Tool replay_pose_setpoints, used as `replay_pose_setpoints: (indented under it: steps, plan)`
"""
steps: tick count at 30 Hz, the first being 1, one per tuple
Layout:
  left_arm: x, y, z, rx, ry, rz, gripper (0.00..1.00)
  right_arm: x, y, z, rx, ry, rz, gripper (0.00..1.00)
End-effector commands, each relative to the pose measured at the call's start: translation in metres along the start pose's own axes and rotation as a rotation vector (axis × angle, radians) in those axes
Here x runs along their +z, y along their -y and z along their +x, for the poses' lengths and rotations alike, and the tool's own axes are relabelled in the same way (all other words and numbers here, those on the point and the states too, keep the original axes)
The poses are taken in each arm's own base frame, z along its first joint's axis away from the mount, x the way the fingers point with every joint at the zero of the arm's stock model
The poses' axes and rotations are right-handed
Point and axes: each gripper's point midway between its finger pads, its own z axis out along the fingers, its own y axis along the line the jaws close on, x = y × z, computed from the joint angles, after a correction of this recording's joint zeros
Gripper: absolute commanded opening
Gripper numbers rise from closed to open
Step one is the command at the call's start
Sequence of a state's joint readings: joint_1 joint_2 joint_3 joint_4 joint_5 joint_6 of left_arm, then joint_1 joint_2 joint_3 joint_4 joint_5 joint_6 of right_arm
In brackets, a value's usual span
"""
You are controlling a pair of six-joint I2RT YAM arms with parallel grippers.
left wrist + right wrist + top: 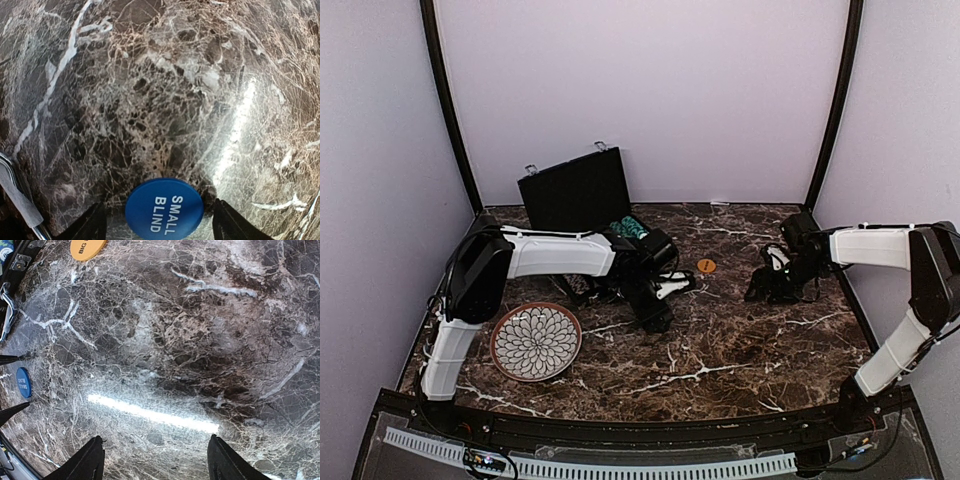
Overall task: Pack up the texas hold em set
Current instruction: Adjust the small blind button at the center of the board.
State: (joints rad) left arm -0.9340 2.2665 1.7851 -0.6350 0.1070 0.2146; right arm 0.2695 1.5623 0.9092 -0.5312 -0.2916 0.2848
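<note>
The black briefcase stands open at the back left, with teal striped chips in its base. A round blue button marked SMALL BLIND lies flat on the marble. My left gripper is open around it, with a gap on each side between fingers and button. In the top view the left gripper hides that button. An orange button lies between the arms. My right gripper is open over bare marble, and the top view shows the right gripper to the right of the orange button.
A round white-patterned plate with a brown rim sits at the near left. The right wrist view shows the orange button at its top edge and the blue button at its left edge. A silver strip runs beside my left fingers.
</note>
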Motion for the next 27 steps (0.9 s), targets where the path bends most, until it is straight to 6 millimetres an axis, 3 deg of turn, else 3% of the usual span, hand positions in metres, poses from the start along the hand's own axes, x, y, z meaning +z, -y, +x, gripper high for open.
replay_pose_setpoints:
  steps: [1, 15, 22, 27]
  plan:
    - [-0.012, 0.000, 0.000, 0.015, -0.015, -0.012, 0.76, -0.001, -0.001, 0.000, -0.009, -0.001, -0.009, 0.71]
    - [0.010, 0.014, 0.025, 0.027, -0.142, 0.031, 0.57, -0.002, -0.004, -0.003, -0.018, -0.004, -0.019, 0.71]
    - [0.007, 0.027, 0.046, 0.011, -0.227, 0.075, 0.46, -0.002, -0.009, -0.002, -0.033, -0.011, -0.023, 0.71]
    - [-0.002, 0.034, 0.062, 0.016, -0.273, 0.075, 0.44, -0.002, -0.012, -0.003, -0.040, -0.016, -0.026, 0.71]
